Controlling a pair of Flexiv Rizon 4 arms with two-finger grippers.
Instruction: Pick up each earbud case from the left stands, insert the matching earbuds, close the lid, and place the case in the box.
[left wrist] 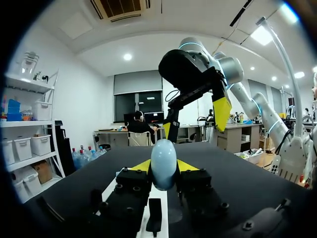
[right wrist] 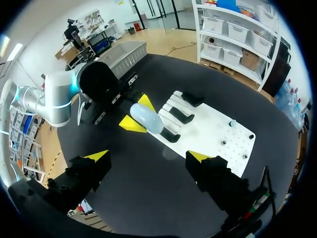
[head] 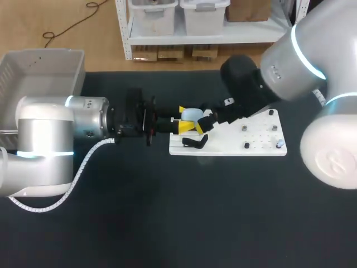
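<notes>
Where the earbud case (head: 192,114) was held: between the tips of the left claw (left wrist: 163,167), clenched on it, just above the stands (head: 195,142).
Right claw (right wrist: 147,157): spread wide, empty, pointed at the case.
Long side: laid the way the left claw pointed.

— What lies on the table (head: 167,223)?
— Its top is black. A white board (head: 256,142) lies flat on it, under the left tool (head: 183,118) and running on ahead of it.
— And on the board?
— Black stands (head: 195,142) under the tool, small pegs (head: 246,146) farther ahead.
— Anything else?
— A grey box (head: 39,72), well behind the tool, beside its arm.
</notes>
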